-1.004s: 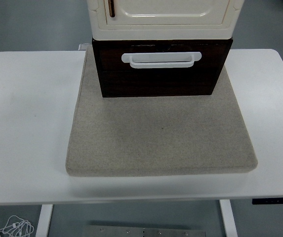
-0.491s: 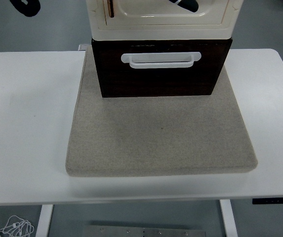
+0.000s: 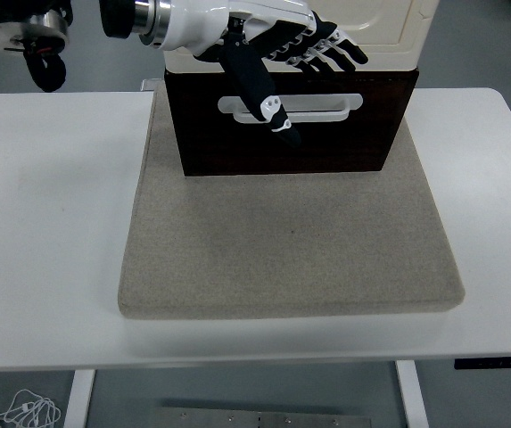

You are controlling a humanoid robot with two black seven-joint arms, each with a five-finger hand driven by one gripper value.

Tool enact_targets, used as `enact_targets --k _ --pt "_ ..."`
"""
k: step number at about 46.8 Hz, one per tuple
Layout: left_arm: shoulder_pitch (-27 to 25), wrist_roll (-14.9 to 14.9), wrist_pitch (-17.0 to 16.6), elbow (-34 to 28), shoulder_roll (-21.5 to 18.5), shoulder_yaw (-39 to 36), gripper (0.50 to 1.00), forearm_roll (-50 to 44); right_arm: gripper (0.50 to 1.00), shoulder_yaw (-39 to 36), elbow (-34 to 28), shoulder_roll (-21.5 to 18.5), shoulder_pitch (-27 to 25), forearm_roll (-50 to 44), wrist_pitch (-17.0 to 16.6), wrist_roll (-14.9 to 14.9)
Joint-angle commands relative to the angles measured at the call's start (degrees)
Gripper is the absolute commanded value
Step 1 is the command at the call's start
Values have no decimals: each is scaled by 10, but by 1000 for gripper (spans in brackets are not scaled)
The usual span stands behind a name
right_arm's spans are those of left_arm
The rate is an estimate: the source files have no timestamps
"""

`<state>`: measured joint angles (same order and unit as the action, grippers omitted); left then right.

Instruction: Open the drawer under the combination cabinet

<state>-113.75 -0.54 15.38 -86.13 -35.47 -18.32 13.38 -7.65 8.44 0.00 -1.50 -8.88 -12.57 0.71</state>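
The dark brown drawer (image 3: 335, 138) sits shut under the cream cabinet (image 3: 402, 31), at the back of the beige mat. Its white handle (image 3: 331, 107) runs across the drawer front. My left hand (image 3: 301, 76) reaches in from the upper left and hovers in front of the cabinet and the drawer's top edge. Its fingers (image 3: 331, 49) are spread and point right, and the thumb (image 3: 268, 98) hangs down across the left part of the handle. The hand holds nothing. The right arm is out of view.
A thick beige mat (image 3: 291, 245) covers the middle of the white table (image 3: 50, 196). Cables lie on the floor at the lower left (image 3: 23, 412). Grey floor shows behind the table.
My left arm has come in from the upper left. The hand now hangs open in front of the cabinet and drawer handle, where a second ago only dark parts of the arm showed at the top edge of the view.
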Motion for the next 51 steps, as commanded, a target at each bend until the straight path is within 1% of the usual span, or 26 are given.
enact_targets --k 1,7,9,12,17,21,31,41,51 --pt "-21 0 4 2 8 -37 1000 0 926 0 0 0 0 0 0 0" --pt "-34 -4 4 3 25 -73 1000 -1 926 0 0 0 0 0 0 0" --pt "-35 -10 2 3 30 -80 1000 -1 926 0 0 0 0 0 0 0" --pt "-35 -34 0 5 38 -81 1000 -7 926 0 0 0 0 0 0 0" --pt "-34 -77 -5 19 57 -81 1000 -49 926 0 0 0 0 0 0 0" --pt "-34 -98 -18 36 70 -81 1000 -67 926 0 0 0 0 0 0 0" --pt "-24 -128 -41 76 102 -81 1000 -68 926 0 0 0 0 0 0 0" --pt "-14 -149 -46 97 123 -81 1000 -68 926 0 0 0 0 0 0 0" --pt "-10 -162 -46 118 146 -81 1000 -68 926 0 0 0 0 0 0 0"
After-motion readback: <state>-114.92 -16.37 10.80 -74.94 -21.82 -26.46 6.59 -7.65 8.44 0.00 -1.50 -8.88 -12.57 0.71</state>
